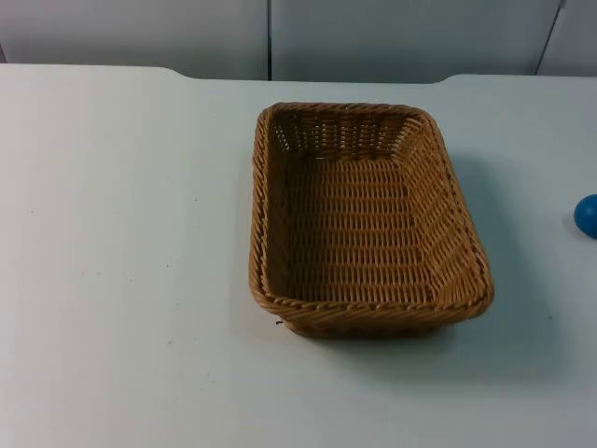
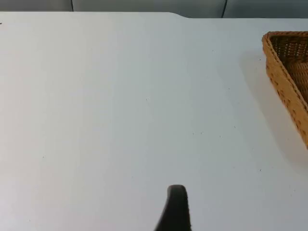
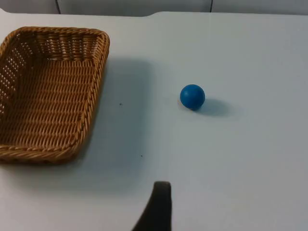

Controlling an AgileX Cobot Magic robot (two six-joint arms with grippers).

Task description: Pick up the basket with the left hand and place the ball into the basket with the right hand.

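Note:
A brown wicker basket stands upright on the white table, with nothing inside it. To its right a small blue ball lies on the table, cut by the edge of the top view. The right wrist view has the ball a short way from the basket, not touching it. My right gripper hangs above the table, short of the ball and holding nothing. My left gripper hangs over bare table to the left of the basket's rim, well apart from it.
The grey partition wall rises behind the table's far edge. A wide stretch of white table top lies to the left of the basket.

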